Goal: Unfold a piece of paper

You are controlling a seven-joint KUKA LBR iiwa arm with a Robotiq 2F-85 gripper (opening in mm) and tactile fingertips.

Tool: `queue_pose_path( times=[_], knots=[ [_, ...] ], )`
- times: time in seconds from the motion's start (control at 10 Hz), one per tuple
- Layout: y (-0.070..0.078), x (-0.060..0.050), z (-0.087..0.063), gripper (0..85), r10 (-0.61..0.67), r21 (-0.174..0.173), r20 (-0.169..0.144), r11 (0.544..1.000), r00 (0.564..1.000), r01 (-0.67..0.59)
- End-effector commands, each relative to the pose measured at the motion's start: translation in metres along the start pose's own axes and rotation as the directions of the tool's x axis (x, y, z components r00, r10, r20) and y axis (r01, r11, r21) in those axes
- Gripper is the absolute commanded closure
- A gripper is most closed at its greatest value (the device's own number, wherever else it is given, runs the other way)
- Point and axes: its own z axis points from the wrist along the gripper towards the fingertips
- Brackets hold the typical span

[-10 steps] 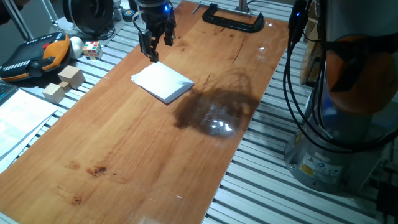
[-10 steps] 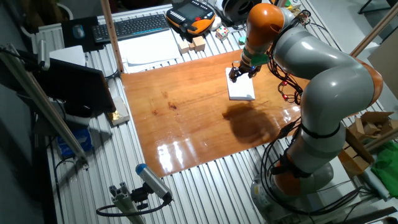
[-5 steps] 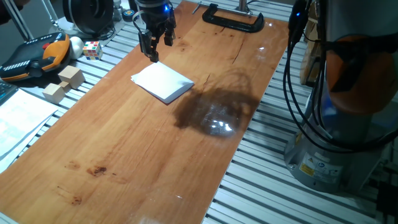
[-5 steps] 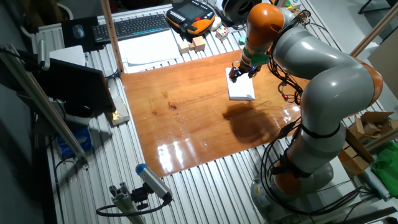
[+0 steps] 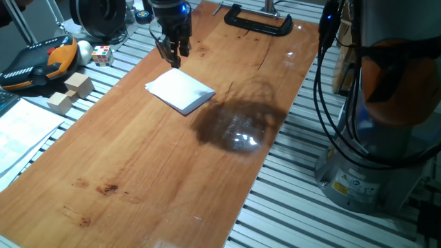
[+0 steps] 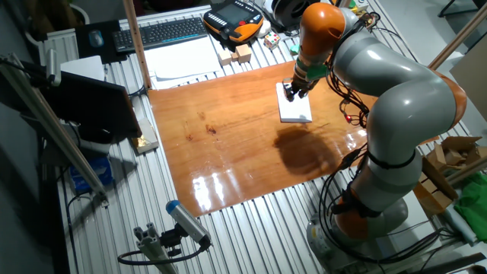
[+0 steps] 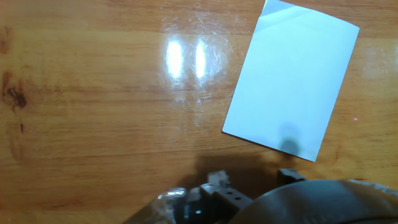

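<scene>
Paper [image 5: 180,91] still folded flat on the counter [image 5: 158,172], gripper [image 5: 171,56] poised at its far edge.

From one fixed view I see the gripper's jaws drawn close together, nothing between them, tips well above the wood beside the paper's far corner. In the other fixed view the gripper [image 6: 292,90] sits over the end of the paper [image 6: 295,109] nearest the wooden blocks [image 6: 234,54], and the tips do not touch the sheet. My hand view shows the paper [image 7: 292,78] lying flat and apart from the fingers [image 7: 214,185] at the bottom edge, with a small raised flap at its far corner. A black clamp [image 5: 258,21] rests at the counter's far end.
</scene>
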Motion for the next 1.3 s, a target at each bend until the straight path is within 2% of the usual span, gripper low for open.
queue_pose_path(
  times=[0.0, 0.6, 1.2],
  knots=[
    [0.0, 0.0, 0.0, 83.0, 0.0, 0.0, 0.0, 1.0, 1.0, 0.0],
    [0.002, -0.002, 0.004, 83.0, 0.008, 0.002, 0.002, 1.0, 1.0, -0.008],
    [0.005, -0.015, 0.015, 83.0, 0.072, 0.009, 0.0, 0.997, 0.997, -0.072]
  ],
)
